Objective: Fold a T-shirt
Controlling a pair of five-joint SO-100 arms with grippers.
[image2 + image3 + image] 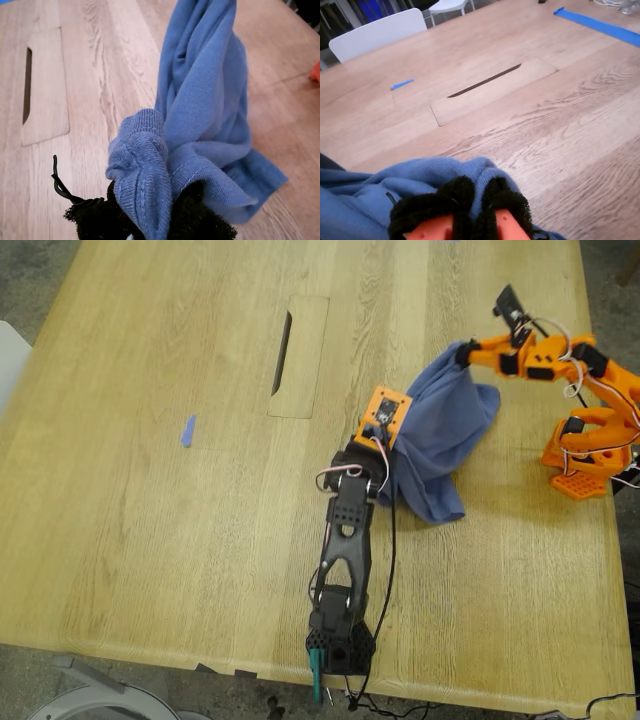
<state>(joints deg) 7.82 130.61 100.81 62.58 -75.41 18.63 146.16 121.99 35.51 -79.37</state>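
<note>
Counter (150,540): a wide wooden top with a rectangular cable hatch (300,355) near the middle and a small scrap of blue tape (187,430) toward the exterior view's left.

T-shirt (440,440): bunched, not spread. It hangs between the two arms on the exterior view's right half, with a loose lower fold resting on the counter. No print or lettering is visible in this state.

My first gripper (155,220), on the black arm rising from the exterior view's lower edge, is closed on a ribbed edge of the T-shirt; the cloth wraps over its padded jaws. My second gripper (470,215), on the orange arm at the exterior view's right, is likewise clamped on a fold of cloth.

Key relation: the cloth's long axis runs from my second gripper down to the loose lower fold, with my first gripper holding its left edge and slack between the grippers. In my judgement, the next move calls for drawing the two holds apart to open the T-shirt out before laying it flat. Both arms are equally engaged.
</note>
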